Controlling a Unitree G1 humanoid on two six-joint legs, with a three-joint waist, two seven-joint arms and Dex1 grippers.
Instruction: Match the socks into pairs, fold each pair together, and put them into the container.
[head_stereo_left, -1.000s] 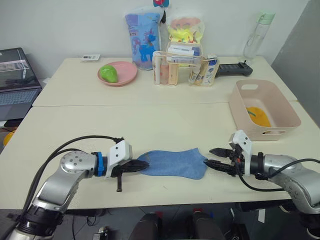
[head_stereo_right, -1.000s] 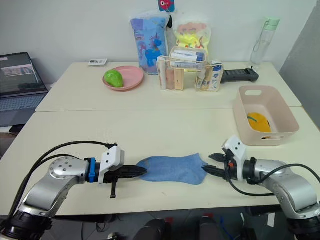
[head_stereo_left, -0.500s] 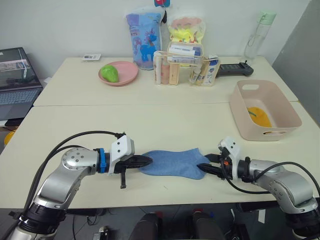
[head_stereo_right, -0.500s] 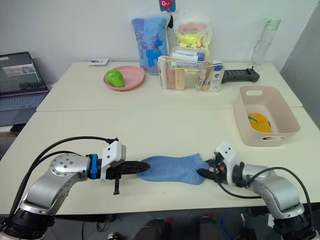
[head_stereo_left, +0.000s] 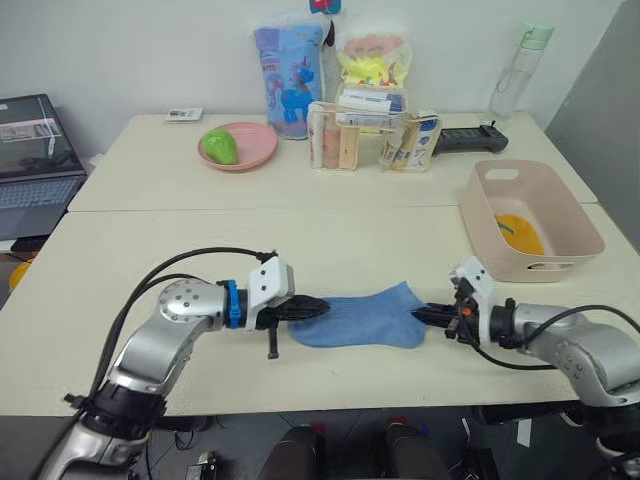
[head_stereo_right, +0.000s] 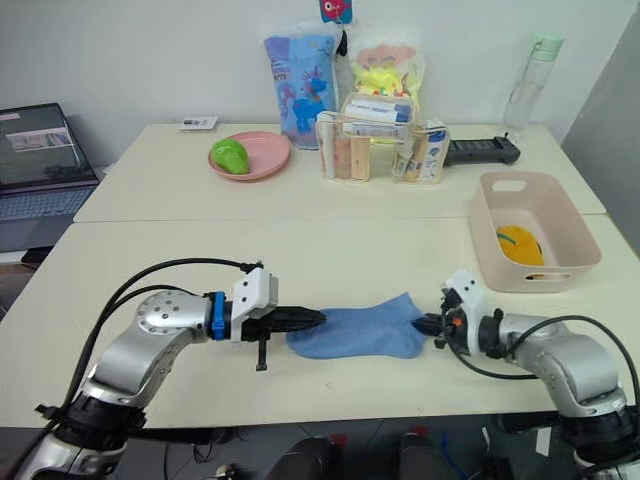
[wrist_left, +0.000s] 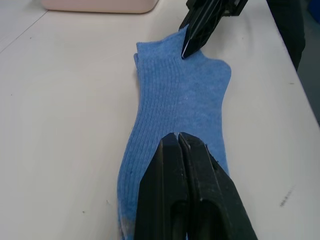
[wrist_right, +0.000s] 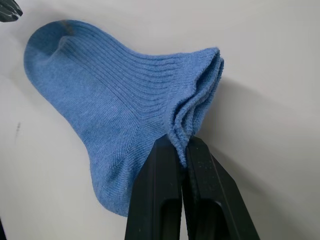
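A light blue pair of socks lies flat near the table's front edge, one sock stacked on the other. My right gripper is shut on the layered cuff at the pair's right end, and the cuff is raised a little. My left gripper is shut, its tips lying over the toe end with no fabric seen between the fingers. The pale pink container stands at the right, with a mustard yellow sock inside it.
At the back stand a pink plate with a green object, a clear organizer box, a blue bag, a bottle and a black device. A laptop sits far left.
My right gripper has shut on the cuff and drawn it slightly right. The left gripper slid right over the toe end. The pair shifted right.
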